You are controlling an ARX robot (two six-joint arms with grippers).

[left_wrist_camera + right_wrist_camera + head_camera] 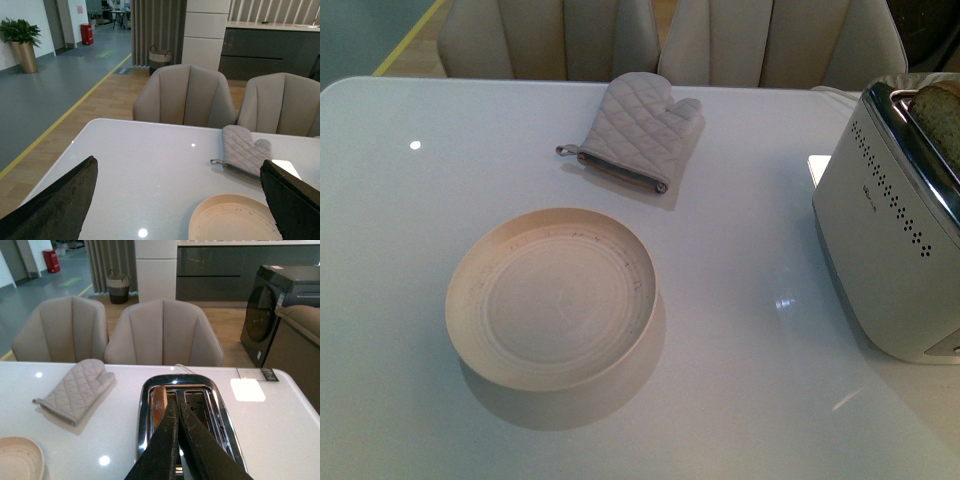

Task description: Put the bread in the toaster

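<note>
The right gripper [179,412], two dark, matte fingers tapering to narrow tips, has its tips pressed together well above and short of the glossy chrome top of the boxy white toaster [186,425]. In the slot toward the mitt side, stands the thick slice of tan bread [160,399] with its golden-brown crust, upright and sunk into the slot (only its upper edge shows). In the front view the bread [942,118] rises a little above the toaster [885,240], whose smooth white side carries rows of small dark dots.

The left gripper [180,200] has its broad black fingers spread wide apart, holding nothing. Between them lies the round cream ceramic plate [235,220], shallow and faintly ringed, on the shiny white table [150,165]. Beyond the plate rests the grey quilted fabric oven mitt [243,150], flat, near the far table edge. Farther still stand two padded beige chairs [185,97].
</note>
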